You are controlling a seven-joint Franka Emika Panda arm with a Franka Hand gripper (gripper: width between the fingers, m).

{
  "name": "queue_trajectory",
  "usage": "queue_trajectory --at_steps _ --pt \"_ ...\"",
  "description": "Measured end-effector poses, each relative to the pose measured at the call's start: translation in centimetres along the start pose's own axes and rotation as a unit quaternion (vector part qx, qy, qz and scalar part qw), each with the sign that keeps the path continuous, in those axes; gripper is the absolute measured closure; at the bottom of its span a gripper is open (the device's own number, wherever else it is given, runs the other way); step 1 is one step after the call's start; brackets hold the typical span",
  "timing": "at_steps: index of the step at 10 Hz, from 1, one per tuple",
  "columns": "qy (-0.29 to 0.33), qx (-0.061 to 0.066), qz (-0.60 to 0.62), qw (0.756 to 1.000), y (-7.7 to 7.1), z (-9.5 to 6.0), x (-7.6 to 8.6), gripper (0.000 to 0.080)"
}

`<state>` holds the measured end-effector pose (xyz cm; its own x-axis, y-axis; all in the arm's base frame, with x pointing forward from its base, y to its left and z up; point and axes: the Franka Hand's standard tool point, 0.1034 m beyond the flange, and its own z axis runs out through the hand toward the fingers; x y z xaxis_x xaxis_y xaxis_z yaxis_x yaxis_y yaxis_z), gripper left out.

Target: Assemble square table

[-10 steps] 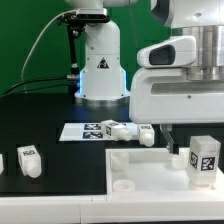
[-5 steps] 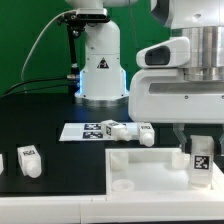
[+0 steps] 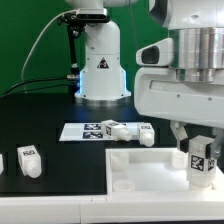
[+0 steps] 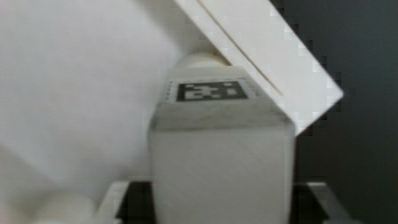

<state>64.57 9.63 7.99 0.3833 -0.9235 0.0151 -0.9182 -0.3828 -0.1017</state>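
The square table top lies flat and white at the front of the table, towards the exterior view's right. My gripper is shut on a chunky white leg with a tag, holding it upright at the top's right part. In the wrist view the leg fills the space between my gripper's fingers, with the table top behind it. Two more legs lie beyond the top's far edge. Another leg lies at the left.
The marker board lies flat behind the table top, partly under the two loose legs. The robot's white base stands at the back with cables to its left. A small white piece shows at the left edge.
The gripper body has shifted a little to the exterior view's left and turned. The held leg's tag now looks slightly rotated, and the leg stays at the same spot on the top.
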Motion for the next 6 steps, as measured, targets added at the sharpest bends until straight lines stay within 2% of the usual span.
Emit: queue_trajectory --at_steps 2,3,6 --pt "-0.008 -0.007 0.15 0.989 0.28 -0.04 -0.09 0.0514" --pt "-0.012 -0.007 0.181 0.983 0.4 0.0 -0.03 0.0514" --pt "-0.013 -0.009 0.159 0.987 0.43 0.03 -0.12 0.0514"
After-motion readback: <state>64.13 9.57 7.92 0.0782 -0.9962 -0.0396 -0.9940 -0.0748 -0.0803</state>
